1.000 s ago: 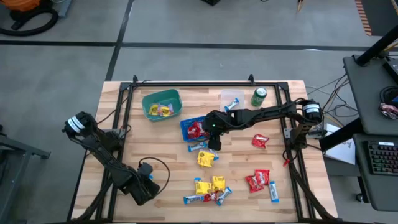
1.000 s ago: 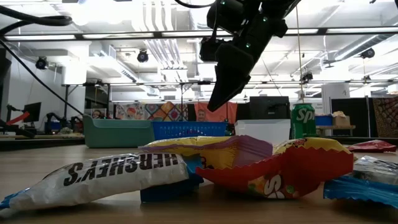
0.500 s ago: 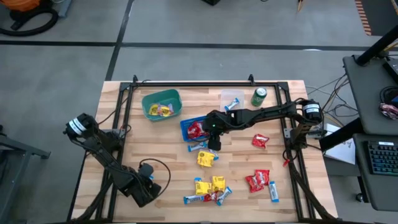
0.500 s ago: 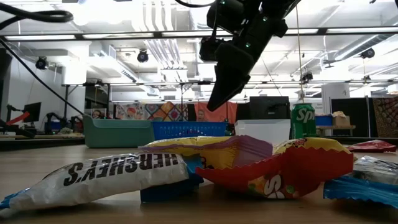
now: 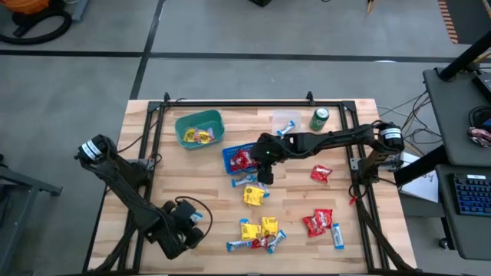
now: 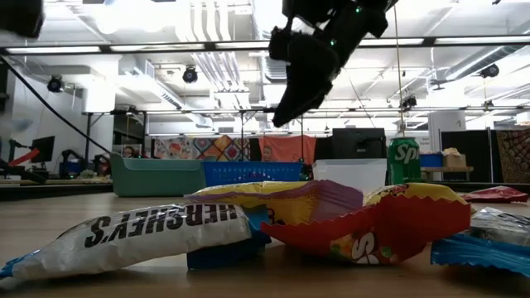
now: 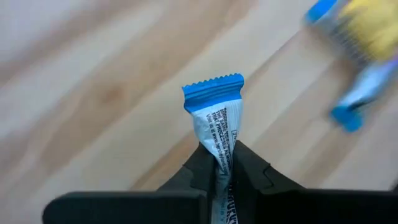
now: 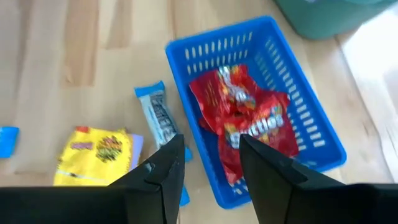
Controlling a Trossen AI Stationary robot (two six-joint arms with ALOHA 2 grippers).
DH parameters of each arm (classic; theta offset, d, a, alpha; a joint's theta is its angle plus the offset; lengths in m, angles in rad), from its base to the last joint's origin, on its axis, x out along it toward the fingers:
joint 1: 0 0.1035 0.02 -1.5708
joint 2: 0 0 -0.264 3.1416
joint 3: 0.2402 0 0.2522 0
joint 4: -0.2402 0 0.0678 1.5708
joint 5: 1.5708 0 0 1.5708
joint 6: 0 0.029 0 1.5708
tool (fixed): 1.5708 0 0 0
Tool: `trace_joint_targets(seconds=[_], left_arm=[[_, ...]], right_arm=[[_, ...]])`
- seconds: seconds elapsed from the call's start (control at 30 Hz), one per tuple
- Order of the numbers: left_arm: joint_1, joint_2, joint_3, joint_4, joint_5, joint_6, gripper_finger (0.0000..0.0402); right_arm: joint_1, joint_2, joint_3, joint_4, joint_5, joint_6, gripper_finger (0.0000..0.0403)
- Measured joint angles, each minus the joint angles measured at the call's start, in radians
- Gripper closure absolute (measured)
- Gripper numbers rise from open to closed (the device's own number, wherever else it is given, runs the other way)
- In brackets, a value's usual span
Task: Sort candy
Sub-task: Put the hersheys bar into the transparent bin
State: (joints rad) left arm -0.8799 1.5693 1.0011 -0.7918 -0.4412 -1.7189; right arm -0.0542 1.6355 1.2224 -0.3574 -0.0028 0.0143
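My left gripper (image 7: 219,163) is shut on a blue-and-white candy bar (image 7: 216,121) above the table's near left part, where the high view shows that gripper (image 5: 192,227). My right gripper (image 8: 211,158) hangs open over the near edge of the blue basket (image 5: 230,153), nothing between its fingers; the low view shows it high up (image 6: 286,112). Red candies (image 8: 245,118) lie in the blue basket. Loose candies lie flat on the wood: a blue-and-white bar (image 5: 244,181), a yellow one (image 5: 255,195), red ones (image 5: 317,222), and a mixed heap (image 5: 261,232). My left gripper pinches the candy bar between its two fingers (image 7: 200,169), on the wrapper's side edges. The bar runs along the fingers, and its crimped blue end (image 7: 212,94) sticks out past the fingertips. The fingers slant down from above, and the bar is lifted clear of the table.
A green basket (image 5: 199,128) with yellow candy stands far left, a clear basket (image 5: 286,120) and a green can (image 5: 320,119) at the far right. A black frame (image 5: 157,123) borders the table. In the low view, a Hershey's bar (image 6: 132,236) and a red wrapper (image 6: 373,228) lie close.
My left gripper has risen from the table near the front left and has turned about its wrist. My right gripper has gone up a little over the blue basket. The loose candies have stayed where they were.
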Motion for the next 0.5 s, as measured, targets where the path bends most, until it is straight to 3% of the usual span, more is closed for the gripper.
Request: trace_joint_targets(seconds=[0.3,0.5], left_arm=[[0.005,-0.151,0.004,0.007,-0.43,0.292,0.0395],[0.043,-0.167,0.004,0.044,-0.69,0.525,0.0395]], right_arm=[[0.078,-0.011,0.0,0.123,-0.001,-0.015,0.0263],[0.15,0.005,-0.029,0.445,-0.005,-0.053,0.0262]])
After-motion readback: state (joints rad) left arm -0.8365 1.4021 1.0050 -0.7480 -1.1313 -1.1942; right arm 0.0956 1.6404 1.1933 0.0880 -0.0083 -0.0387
